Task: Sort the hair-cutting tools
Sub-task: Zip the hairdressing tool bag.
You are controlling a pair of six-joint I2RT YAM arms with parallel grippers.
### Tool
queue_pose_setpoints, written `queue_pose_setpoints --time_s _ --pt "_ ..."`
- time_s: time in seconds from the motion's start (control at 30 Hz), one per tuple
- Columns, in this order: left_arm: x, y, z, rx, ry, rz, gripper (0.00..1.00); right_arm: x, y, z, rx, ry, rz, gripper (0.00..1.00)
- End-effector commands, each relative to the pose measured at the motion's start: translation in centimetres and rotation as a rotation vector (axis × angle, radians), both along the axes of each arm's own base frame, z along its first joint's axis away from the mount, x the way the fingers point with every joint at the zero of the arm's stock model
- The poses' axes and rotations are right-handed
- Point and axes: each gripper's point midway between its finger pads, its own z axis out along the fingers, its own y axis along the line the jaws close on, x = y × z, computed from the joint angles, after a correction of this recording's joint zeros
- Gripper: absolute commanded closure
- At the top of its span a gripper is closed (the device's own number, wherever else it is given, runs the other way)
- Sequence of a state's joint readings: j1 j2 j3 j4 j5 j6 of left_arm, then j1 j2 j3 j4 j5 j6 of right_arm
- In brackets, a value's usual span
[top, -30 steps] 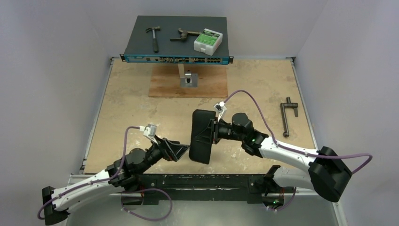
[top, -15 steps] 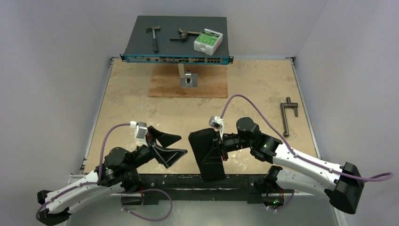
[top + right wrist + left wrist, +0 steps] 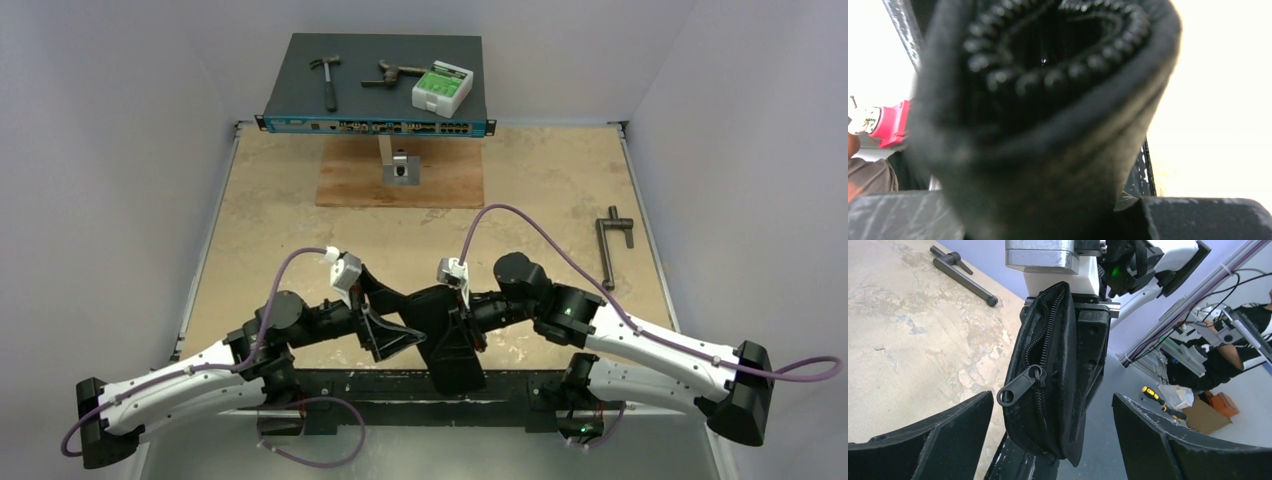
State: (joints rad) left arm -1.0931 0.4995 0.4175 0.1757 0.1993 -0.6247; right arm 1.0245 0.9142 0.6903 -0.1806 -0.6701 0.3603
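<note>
My right gripper [image 3: 457,318] is shut on a black zipped pouch [image 3: 450,345], held edge-up just above the table's near edge. Seen from the left wrist, the pouch [image 3: 1048,365] hangs with its zip partly open and the zipper pull [image 3: 1018,386] sticking out to the left. My left gripper [image 3: 1053,405] is open, its fingers [image 3: 938,440] either side of the pouch's lower end without touching it. The pouch [image 3: 1048,100] fills the right wrist view, between that gripper's [image 3: 1048,220] fingers. The hair-cutting tools are out of view.
A grey T-shaped metal bar [image 3: 608,250] lies at the right side of the table. At the back, a dark flat box [image 3: 300,95] carries a hammer [image 3: 325,78], a rusty tool [image 3: 392,72] and a white-green box [image 3: 441,88]. A wooden board [image 3: 350,180] holds a metal bracket [image 3: 401,166].
My right arm has brought the pouch toward the near edge. My left arm has swung right, bringing its open fingers around the pouch's end.
</note>
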Motion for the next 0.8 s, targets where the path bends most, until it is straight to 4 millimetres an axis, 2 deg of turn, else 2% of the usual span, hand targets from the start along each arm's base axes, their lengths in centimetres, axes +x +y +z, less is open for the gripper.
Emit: queue_pose_setpoints --time_s 0.0,0.27,0.37,0.4,0.53,0.57,0.63,0.7,0.77 --pt "-0.1 -0.5 3.5 -0.077 -0.069 -0.031 0.17 0.0 0.5 3.2 0.07 -0.085 0.017 1.0" --pt "0.2 -1.7 4.8 -0.084 -0.084 -0.059 0.58 -0.8 0.5 2.1 0.007 -0.102 0.049 1.0" --pt "0.2 -2.0 5.0 -0.08 -0.088 -0.074 0.82 -0.8 0.4 1.9 -0.003 -0.108 0.047 1.0" --pt "0.2 -2.1 5.0 -0.079 -0.088 -0.077 0.97 -0.8 0.4 1.9 -0.006 -0.112 0.047 1.0" --pt "0.4 -1.9 5.0 -0.086 -0.09 -0.06 1.0 -0.4 0.2 2.1 -0.007 -0.131 0.023 1.0" --pt "0.7 -1.7 5.1 -0.093 -0.093 -0.04 1.0 -0.2 0.1 2.3 -0.006 -0.136 0.008 0.94" --pt "1.7 -0.9 5.2 -0.113 -0.088 0.035 1.0 0.4 0.1 2.6 -0.001 -0.149 -0.032 0.73" --pt "2.6 0.2 5.5 -0.144 -0.088 0.112 1.0 0.6 0.2 3.3 0.03 -0.15 -0.06 0.56" --pt "3.3 1.4 5.9 -0.189 -0.092 0.18 1.0 1.1 0.3 3.9 0.064 -0.147 -0.101 0.48"
